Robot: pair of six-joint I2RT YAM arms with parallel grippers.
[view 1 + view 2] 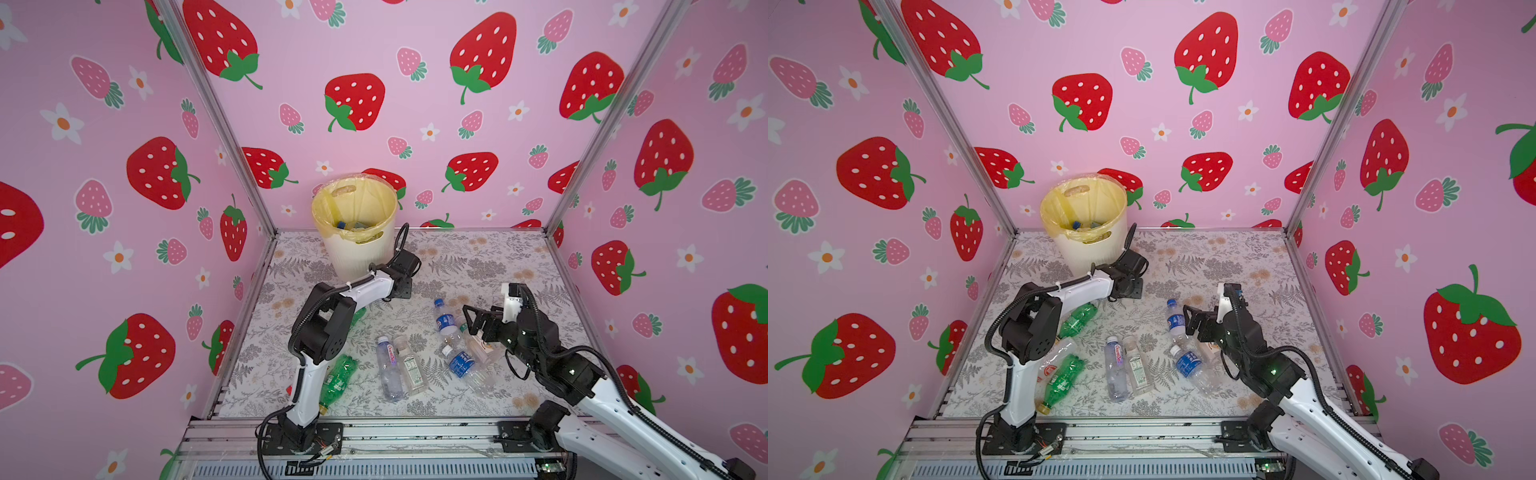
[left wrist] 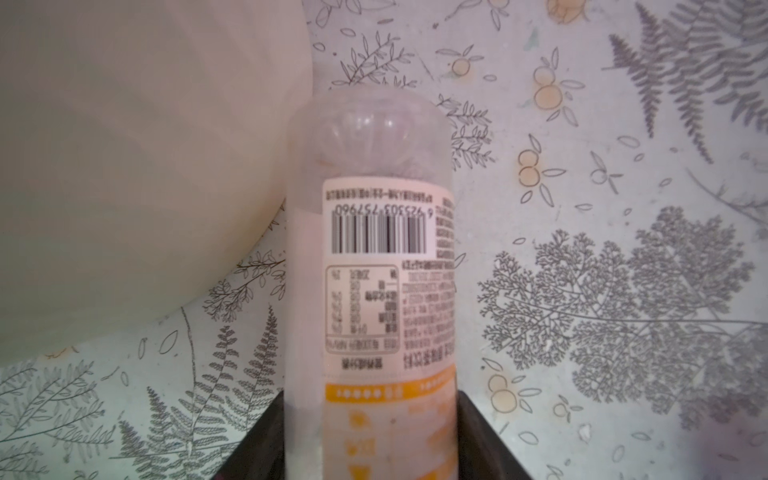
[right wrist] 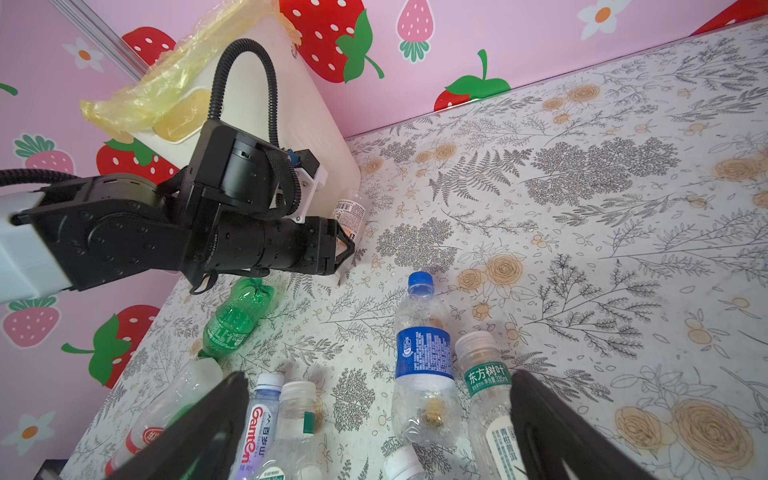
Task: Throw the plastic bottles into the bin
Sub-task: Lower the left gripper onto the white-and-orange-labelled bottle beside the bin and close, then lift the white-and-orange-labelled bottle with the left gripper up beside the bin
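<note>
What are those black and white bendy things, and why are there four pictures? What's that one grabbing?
Those are two robot arms fixed at the front of a table. Two pictures look down from above, nearly alike; two come from cameras on the arms' wrists. Plastic bottles, clear and green, lie on the table, and some are inside the bin. The left gripper is clamped on an orange-labelled bottle beside the bin. The right gripper is open and empty, above other bottles.
</note>
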